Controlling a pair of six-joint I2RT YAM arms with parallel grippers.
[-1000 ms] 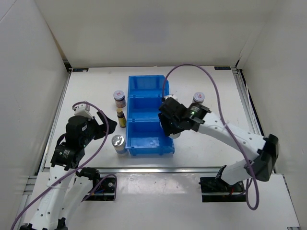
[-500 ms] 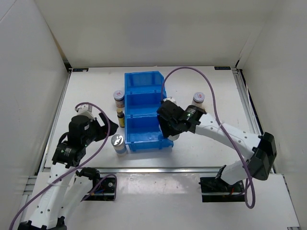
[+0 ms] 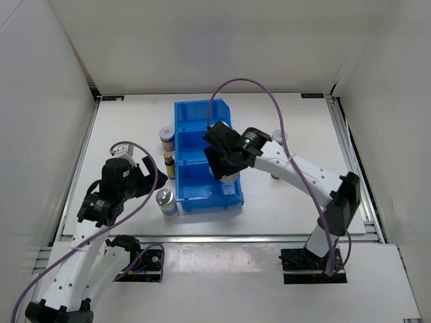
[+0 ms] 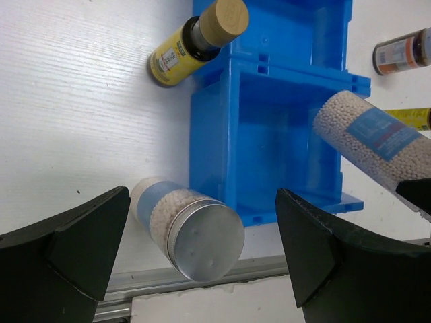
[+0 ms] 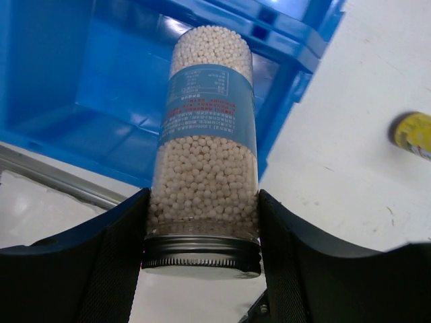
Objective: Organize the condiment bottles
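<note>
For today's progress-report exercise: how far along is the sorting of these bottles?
Done: nothing seen in the blue bin yet. In hand: the right hand holds a beaded bottle over the bin. To do: its twin, a brown bottle and a jar stand beside the bin; left hand open.

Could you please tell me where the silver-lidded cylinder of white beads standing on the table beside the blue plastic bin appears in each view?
Top external: silver-lidded cylinder of white beads stands left of the blue plastic bin's near compartment.
Left wrist: bottom centre, left of the bin.
Right wrist: not in it; the right gripper holds a second bead cylinder there.
Shared landmark: the bin.
</note>
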